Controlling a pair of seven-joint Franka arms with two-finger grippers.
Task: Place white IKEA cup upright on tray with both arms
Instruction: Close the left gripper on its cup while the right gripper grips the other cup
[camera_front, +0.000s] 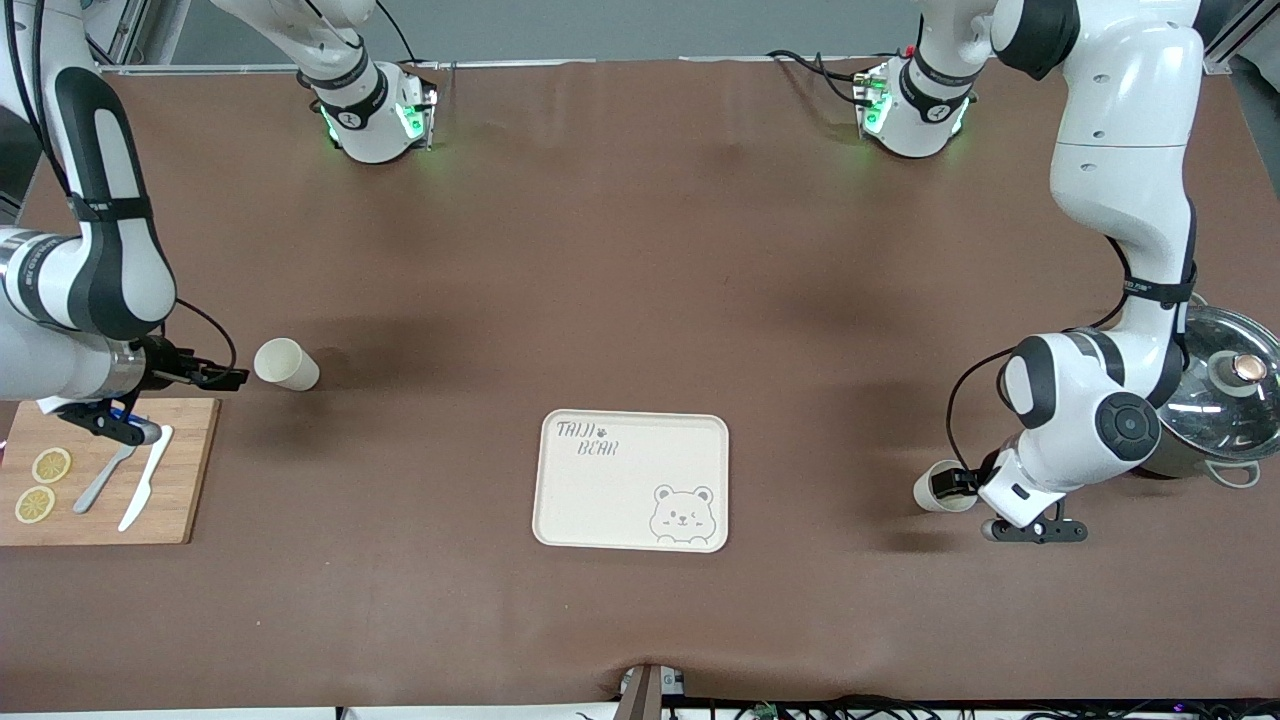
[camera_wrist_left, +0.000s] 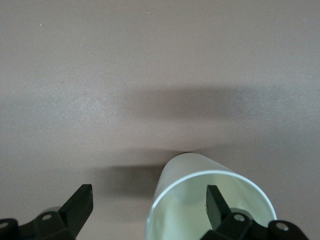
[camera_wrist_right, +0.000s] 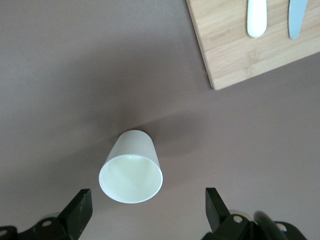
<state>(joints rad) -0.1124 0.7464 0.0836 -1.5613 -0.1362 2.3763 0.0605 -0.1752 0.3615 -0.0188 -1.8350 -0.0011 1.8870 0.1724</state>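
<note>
Light falls evenly from overhead and my table (camera_front: 640, 300) reads a flat matte brown — bright enough, no harsh glare. Soft, broad shadows of my arms lie across its middle and toward both ends. A glass lid (camera_front: 1225, 385) at my left arm's end catches a bright sheen. In my left wrist view a cup (camera_wrist_left: 210, 200) throws a wide blurred shadow. My right wrist view is sharp — its cup (camera_wrist_right: 131, 167) casts a faint shadow.

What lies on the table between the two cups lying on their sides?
Only the tray, roughly midway, nearer the front camera than the cup by the cutting board; otherwise bare brown tabletop up to the cup at the left gripper. The front view shows this.
</note>
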